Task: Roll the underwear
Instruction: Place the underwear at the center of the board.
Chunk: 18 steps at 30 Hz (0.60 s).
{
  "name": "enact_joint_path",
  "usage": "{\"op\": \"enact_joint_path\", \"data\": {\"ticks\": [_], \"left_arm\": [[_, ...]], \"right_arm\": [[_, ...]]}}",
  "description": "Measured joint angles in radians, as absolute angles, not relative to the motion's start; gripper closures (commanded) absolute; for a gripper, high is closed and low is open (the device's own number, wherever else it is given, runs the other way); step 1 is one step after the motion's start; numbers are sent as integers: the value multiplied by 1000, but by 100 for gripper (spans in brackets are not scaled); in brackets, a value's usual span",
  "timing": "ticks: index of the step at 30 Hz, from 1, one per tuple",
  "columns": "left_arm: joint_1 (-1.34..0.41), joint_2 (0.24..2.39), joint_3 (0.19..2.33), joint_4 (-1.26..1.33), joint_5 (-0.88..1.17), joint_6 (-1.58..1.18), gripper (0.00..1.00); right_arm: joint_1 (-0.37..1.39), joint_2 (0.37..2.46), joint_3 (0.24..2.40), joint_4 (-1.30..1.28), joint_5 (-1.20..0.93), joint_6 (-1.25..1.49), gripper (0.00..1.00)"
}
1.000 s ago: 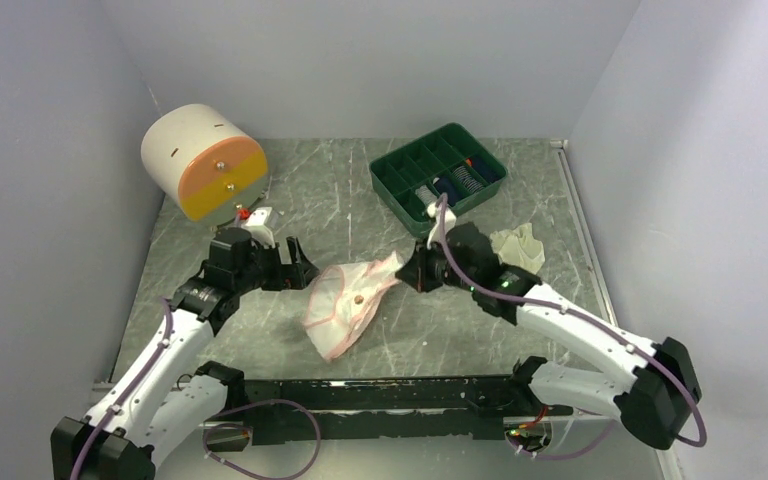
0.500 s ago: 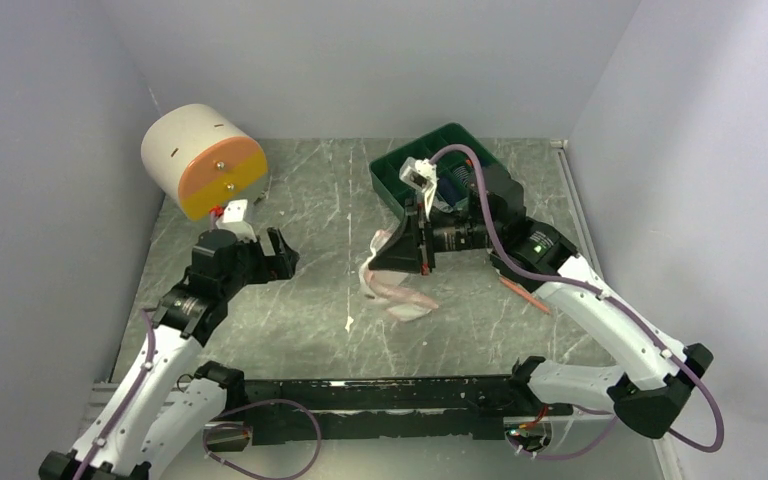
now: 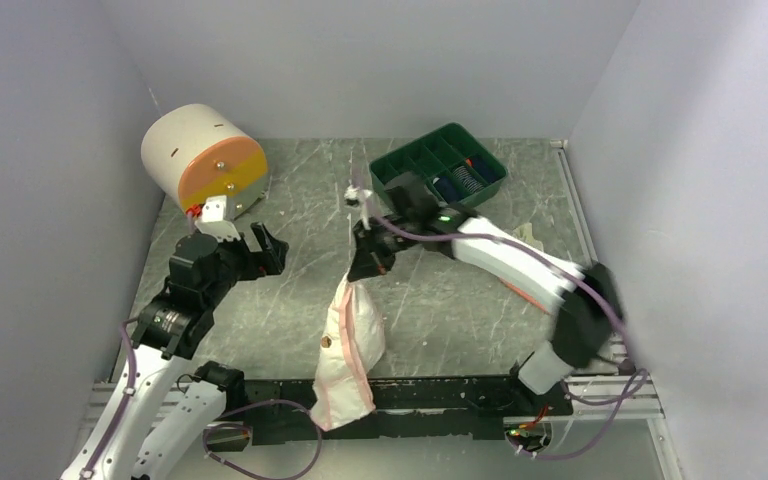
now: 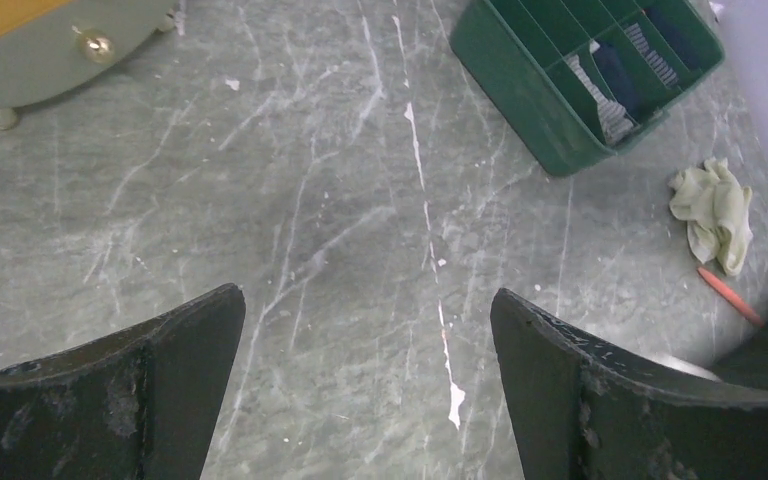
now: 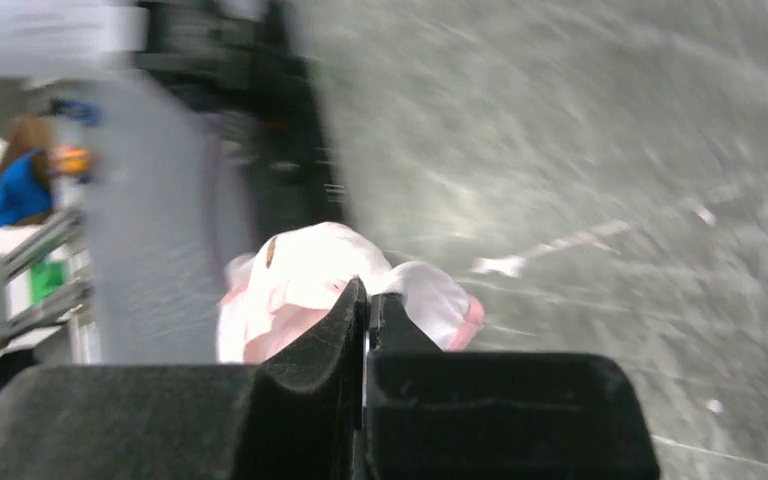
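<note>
The white underwear with pink trim (image 3: 350, 345) hangs long and loose from my right gripper (image 3: 365, 262), lifted off the table near its middle. In the right wrist view the gripper (image 5: 367, 295) is shut on a fold of this underwear (image 5: 305, 270). The cream-white underwear (image 4: 715, 205) lies crumpled at the right side of the table, below the green tray; in the top view my right arm mostly hides it. My left gripper (image 3: 272, 248) hovers at the left, open and empty, well apart from both garments. Only bare marbled table shows between its fingers (image 4: 365, 295).
A green compartment tray (image 3: 440, 170) (image 4: 580, 80) holding small items sits at the back right. A white drum with an orange and yellow face (image 3: 205, 160) stands at the back left. A thin orange stick (image 4: 730, 295) lies near the cream cloth. Grey walls enclose the table.
My right gripper has lifted the pink-trimmed underwear off the table and swung it left, so it now hangs stretched out. My left arm has drawn back to the left, still open.
</note>
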<state>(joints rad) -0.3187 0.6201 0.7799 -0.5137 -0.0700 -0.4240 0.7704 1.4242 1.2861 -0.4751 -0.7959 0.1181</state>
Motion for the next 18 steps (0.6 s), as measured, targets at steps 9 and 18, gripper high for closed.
{"op": "enact_joint_path", "data": {"ticks": [9, 18], "left_arm": [[-319, 639, 780, -524, 19, -419, 2], [-319, 640, 746, -544, 21, -434, 2]], "right_arm": [[758, 2055, 1600, -549, -413, 141, 40], [858, 1488, 1059, -335, -227, 419, 28]]}}
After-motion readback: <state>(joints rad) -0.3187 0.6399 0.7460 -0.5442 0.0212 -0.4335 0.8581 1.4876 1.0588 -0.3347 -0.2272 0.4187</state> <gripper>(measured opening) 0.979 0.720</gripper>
